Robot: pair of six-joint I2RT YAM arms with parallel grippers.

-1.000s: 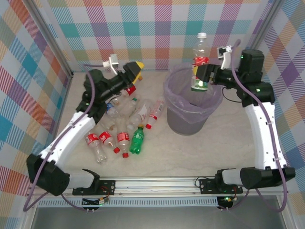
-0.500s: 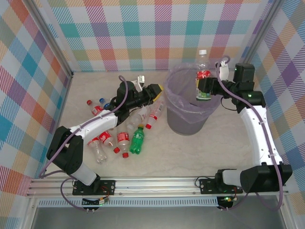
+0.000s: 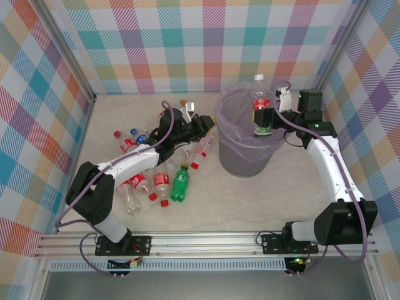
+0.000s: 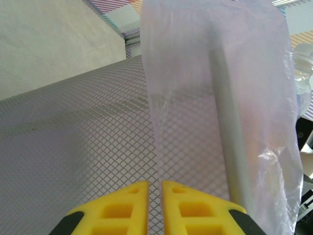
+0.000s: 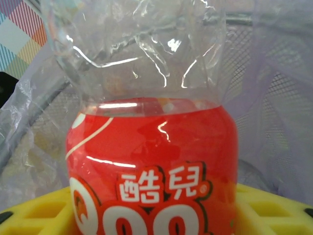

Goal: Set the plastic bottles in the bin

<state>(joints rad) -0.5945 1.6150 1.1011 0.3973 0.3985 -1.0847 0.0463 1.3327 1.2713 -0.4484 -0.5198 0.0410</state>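
Top external view: my right fingers (image 5: 34, 215) grasp a red-labelled bottle (image 3: 259, 107), upright with its cap up, directly over the bin (image 3: 232, 153). My left fingers (image 4: 122, 210) are clenched on nothing beside the bin's wall, near the loose bottles (image 3: 164, 169) lying on the surface (image 3: 250, 206). The held bottle's base is cut off in the wrist view.

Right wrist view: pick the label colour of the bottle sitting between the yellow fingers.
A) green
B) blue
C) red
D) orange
C: the bottle between the yellow fingers carries a glossy red label with white characters, under a clear, crumpled upper body.
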